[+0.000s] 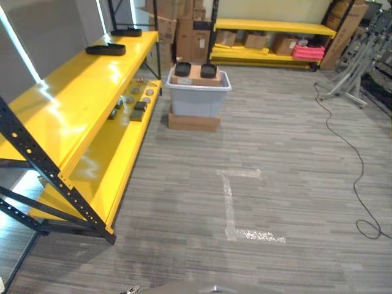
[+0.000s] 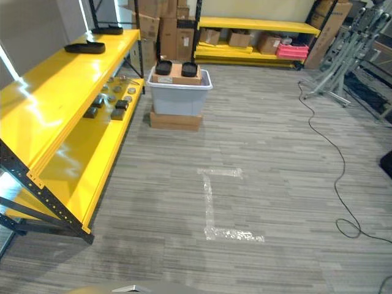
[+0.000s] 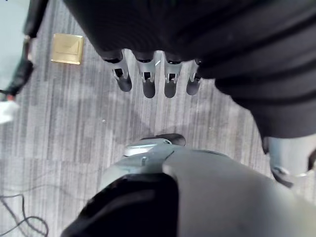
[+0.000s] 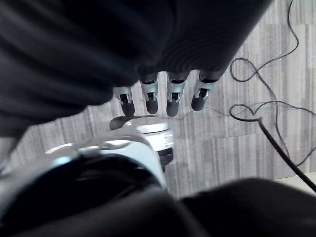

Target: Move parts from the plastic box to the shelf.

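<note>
The plastic box held 2 dark parts far ahead, right of the yellow shelf; left hand and right hand hung with fingers relaxed, apart, empty.

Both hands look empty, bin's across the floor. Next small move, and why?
Probably walk forward toward the grey plastic box, which stands on a flat cardboard box near the end of the yellow shelf. The left hand and right hand hang over bare floor, fingers relaxed, holding nothing. Two black parts sit atop the box, well ahead.
</note>
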### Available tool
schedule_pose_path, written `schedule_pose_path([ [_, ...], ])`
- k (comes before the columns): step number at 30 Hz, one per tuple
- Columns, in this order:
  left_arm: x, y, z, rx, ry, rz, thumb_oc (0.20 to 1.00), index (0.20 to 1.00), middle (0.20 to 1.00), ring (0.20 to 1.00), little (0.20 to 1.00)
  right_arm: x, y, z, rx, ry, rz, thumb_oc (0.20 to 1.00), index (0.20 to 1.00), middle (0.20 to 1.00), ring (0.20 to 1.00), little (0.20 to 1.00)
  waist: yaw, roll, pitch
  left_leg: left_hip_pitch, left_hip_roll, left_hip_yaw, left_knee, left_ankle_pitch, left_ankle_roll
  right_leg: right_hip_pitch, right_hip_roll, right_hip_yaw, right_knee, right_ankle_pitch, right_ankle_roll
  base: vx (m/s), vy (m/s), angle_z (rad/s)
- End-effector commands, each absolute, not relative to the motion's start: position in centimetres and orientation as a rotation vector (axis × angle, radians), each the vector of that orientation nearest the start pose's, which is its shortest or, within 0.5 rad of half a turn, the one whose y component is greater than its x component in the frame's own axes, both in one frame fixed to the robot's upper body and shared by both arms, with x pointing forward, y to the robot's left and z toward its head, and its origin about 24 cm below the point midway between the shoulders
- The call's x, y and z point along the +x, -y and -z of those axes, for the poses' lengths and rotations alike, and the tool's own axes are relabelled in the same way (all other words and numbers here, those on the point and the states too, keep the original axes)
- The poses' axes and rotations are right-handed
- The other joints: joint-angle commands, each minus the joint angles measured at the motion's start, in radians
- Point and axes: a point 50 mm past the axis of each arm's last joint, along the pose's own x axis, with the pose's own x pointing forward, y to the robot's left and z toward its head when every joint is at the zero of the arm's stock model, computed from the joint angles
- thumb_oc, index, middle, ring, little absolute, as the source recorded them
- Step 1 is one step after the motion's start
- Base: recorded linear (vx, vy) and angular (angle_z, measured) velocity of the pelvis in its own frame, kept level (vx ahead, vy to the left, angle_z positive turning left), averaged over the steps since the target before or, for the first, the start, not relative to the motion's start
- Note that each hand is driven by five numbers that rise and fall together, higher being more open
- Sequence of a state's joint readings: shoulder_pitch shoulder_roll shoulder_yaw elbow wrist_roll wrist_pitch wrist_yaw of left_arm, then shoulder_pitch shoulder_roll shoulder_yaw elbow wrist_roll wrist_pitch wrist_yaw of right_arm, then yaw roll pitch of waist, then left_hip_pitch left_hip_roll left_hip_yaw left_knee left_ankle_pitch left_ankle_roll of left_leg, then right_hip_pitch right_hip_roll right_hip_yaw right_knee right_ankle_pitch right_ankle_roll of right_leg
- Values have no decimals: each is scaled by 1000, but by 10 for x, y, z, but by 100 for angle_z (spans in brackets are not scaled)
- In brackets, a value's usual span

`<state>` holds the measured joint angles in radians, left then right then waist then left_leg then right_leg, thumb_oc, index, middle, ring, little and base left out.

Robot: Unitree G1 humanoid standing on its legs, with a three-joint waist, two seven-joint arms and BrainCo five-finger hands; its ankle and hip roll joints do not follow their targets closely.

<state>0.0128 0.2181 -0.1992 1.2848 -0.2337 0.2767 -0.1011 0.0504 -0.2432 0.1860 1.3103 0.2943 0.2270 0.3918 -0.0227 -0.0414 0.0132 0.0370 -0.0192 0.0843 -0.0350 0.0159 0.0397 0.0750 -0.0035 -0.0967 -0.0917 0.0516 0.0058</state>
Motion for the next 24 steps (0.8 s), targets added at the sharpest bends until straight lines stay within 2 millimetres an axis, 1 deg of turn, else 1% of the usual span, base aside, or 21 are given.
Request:
schedule_pose_path([
  [1,72,-205,171,20,-1550,-14,1000,1000,1000,1000,1000,78,209,166,256,-1415,-132,1000,1000,1000,1000,1000,-1,18,17,60,-27,17,-52,1,-19,35,-10,-29,4,5,61,0,0,0],
  [3,78,-206,170,12,-1526,-27,1000,1000,1000,1000,1000,85,209,165,233,-1392,-125,1000,1000,1000,1000,1000,1,21,15,58,-28,14,-52,2,-19,35,-11,-33,4,6,62,10,2,4],
  [7,82,-208,169,24,-1526,-30,1000,1000,1000,1000,1000,87,215,164,210,-1417,-79,1000,1000,1000,1000,1000,10,23,11,54,-32,6,-52,5,-19,37,-14,-44,4,6,63,13,-4,9],
  [12,82,-210,169,43,-1510,-77,1000,1000,1000,1000,1000,74,221,166,198,-1495,-24,1000,1000,1000,1000,1000,27,21,8,56,-35,-6,-52,5,-18,42,-20,-64,4,4,64,25,-12,11],
  [17,75,-212,170,95,-1530,-102,1000,1000,1000,1000,1000,60,218,168,230,-1557,1,1000,1000,1000,1000,1000,39,19,7,54,-39,-16,-52,7,-17,44,-24,-76,4,4,66,14,-4,6],
  [24,76,-209,171,120,-1524,-46,1000,1000,1000,1000,1000,55,215,170,211,-1584,35,1000,1000,1000,1000,1000,41,20,12,53,-41,-18,-52,6,-15,43,-25,-77,4,5,66,0,0,0],
])
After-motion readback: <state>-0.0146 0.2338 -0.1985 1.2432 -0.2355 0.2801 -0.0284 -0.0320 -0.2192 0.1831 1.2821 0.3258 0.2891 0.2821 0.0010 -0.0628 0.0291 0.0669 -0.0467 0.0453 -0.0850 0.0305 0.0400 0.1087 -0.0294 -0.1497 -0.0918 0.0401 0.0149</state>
